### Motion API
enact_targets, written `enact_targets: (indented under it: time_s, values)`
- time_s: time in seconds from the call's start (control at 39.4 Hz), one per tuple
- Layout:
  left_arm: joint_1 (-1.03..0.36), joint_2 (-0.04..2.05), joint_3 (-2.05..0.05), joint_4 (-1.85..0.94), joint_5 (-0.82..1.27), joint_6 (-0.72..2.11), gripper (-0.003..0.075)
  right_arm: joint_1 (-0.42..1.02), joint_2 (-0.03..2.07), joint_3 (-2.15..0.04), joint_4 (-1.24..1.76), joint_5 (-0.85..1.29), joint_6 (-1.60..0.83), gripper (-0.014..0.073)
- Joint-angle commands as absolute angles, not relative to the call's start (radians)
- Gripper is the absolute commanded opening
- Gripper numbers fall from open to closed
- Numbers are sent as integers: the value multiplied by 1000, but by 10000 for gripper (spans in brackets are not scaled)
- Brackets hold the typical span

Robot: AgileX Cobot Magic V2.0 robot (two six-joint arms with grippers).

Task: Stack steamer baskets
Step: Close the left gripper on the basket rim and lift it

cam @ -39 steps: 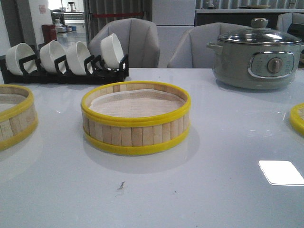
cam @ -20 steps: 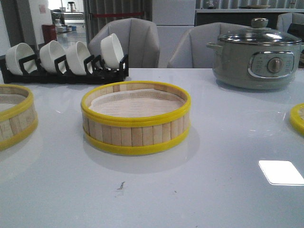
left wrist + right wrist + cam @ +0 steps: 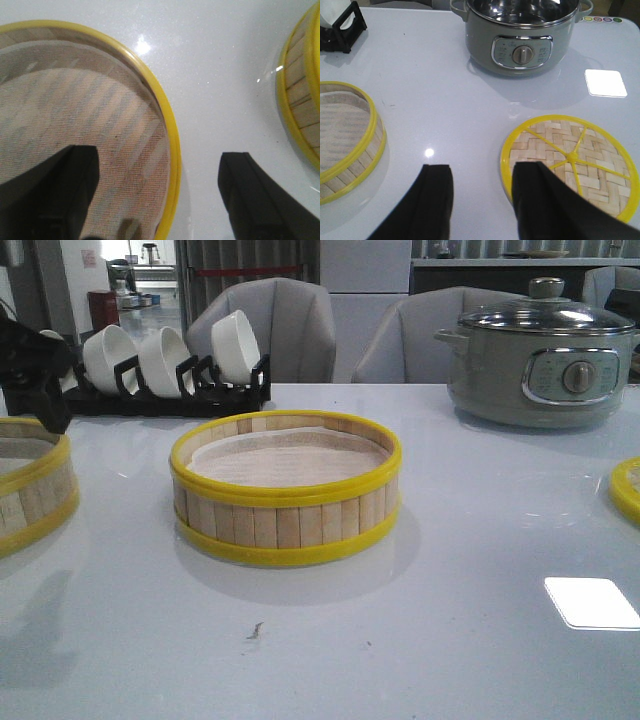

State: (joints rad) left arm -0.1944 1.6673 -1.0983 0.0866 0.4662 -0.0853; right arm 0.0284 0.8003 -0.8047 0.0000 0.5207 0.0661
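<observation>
Yellow-rimmed bamboo sits farthest left: the left steamer basket [image 3: 28, 485] lies at the tabletop's [image 3: 450, 570] left edge, and our left gripper [image 3: 160, 195] hangs over it. In the left wrist view its fingers [image 3: 255, 195] are spread wide and hold nothing; one finger stands above the white liner inside the basket, the other above bare tabletop outside, so the near wall and its yellow rim run between them. That straddle is the relation the coming move turns on, we judge: lowering and closing would pinch the wall. A round basket has no long axis, so any point on the rim would serve.

Next comes the middle steamer basket [image 3: 286, 490], upright at the centre of the tabletop, well apart from the left one and untouched. We take it for the base of the stack, and the left arm is the nearer to it.

Farther right, the woven lid [image 3: 570, 162] lies flat near the grey electric pot [image 3: 522, 32]. Our right gripper [image 3: 482, 200] hovers just beside the lid's edge, fingers [image 3: 435, 200] open and empty, one of them overlapping the rim in the right wrist view. Nothing is stacked yet.
</observation>
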Motion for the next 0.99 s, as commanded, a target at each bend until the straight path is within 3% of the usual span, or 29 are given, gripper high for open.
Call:
enact_targets:
  time_s: [0.0, 0.41, 0.64, 0.81, 0.97]
  values:
    - [-199, 1667, -1132, 80, 375, -98, 548, 29, 797, -840, -8, 457, 59, 393]
    - [-199, 1759, -1132, 80, 362, -98, 527, 29, 797, -840, -8, 462, 59, 393]
    - [-199, 1759, -1132, 78, 375, -98, 332, 29, 797, -840, -8, 461, 59, 393]
    - [-199, 1759, -1132, 78, 377, -98, 87, 29, 797, -840, -8, 461, 59, 393]
    - [-222, 1759, -1161, 82, 426, -98, 87, 29, 797, -840, -8, 461, 59, 393]
